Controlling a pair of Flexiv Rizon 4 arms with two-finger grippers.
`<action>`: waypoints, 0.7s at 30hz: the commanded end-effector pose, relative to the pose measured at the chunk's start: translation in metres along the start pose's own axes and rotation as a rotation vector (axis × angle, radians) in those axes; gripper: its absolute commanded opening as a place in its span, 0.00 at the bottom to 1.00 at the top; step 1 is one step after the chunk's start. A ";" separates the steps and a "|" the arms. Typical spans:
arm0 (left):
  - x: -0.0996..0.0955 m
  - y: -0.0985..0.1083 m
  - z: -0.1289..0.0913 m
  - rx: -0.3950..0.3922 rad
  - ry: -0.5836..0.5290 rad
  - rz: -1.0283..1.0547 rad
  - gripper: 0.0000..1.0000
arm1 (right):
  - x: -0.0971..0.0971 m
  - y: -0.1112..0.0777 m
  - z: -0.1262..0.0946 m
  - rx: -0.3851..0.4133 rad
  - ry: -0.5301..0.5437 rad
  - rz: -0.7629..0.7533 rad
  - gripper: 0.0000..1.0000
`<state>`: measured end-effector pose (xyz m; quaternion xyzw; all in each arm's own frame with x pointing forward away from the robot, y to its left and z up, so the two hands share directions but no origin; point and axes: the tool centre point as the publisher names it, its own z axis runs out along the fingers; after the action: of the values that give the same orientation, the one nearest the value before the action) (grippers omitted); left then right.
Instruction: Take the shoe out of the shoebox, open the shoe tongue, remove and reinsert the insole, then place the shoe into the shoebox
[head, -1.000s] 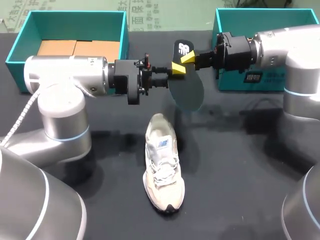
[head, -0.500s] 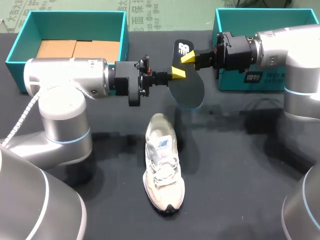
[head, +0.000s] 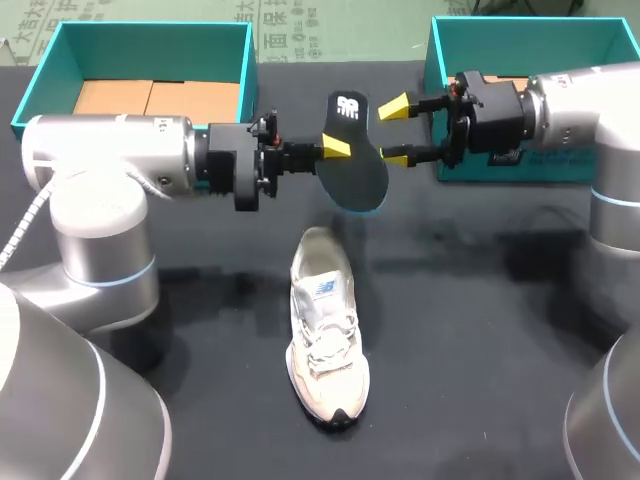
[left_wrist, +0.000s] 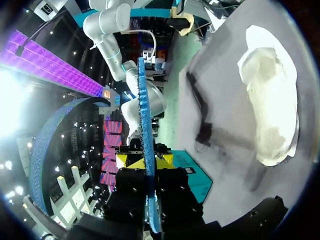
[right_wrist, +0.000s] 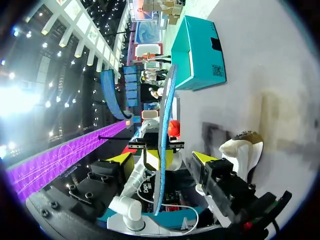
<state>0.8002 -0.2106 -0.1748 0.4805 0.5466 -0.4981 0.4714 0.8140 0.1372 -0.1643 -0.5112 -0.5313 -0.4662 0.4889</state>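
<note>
A black cloth table (head: 480, 330) carries two teal cardboard shoeboxes, both rectangular and open-topped. The left shoebox (head: 140, 50), at 10 o'clock from the table's middle, holds flat brown cardboard (head: 150, 98) across its floor. The right shoebox (head: 530, 40), at 2 o'clock, is partly hidden by the right arm (head: 590, 100), but brown cardboard shows inside it.

One shoe (head: 325, 325), a cream laced trainer, lies on the cloth outside both boxes, toe pointing to 6 o'clock. One insole (head: 355, 165), thin, dark, foot-shaped and blue along its edge, hangs in the air at 12 o'clock from the shoe.

The left gripper (left_wrist: 143, 162) is clenched on the insole, a yellow tip on each face. The right gripper (right_wrist: 161, 160) is released, fingers spread wide. The insole stands edge-on between them, touching only the left one.
</note>
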 end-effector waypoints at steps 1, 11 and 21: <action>-0.004 -0.013 -0.024 0.026 0.023 -0.083 0.00 | 0.002 -0.023 -0.013 -0.024 -0.013 -0.007 1.00; -0.014 -0.040 -0.037 0.143 0.060 -0.369 0.00 | 0.001 -0.031 -0.016 -0.006 -0.017 -0.005 1.00; -0.014 -0.040 -0.037 0.143 0.060 -0.369 0.00 | 0.001 -0.031 -0.016 -0.006 -0.017 -0.005 1.00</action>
<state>0.7601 -0.1750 -0.1545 0.4184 0.6022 -0.5996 0.3206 0.7843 0.1198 -0.1617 -0.5145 -0.5347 -0.4656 0.4823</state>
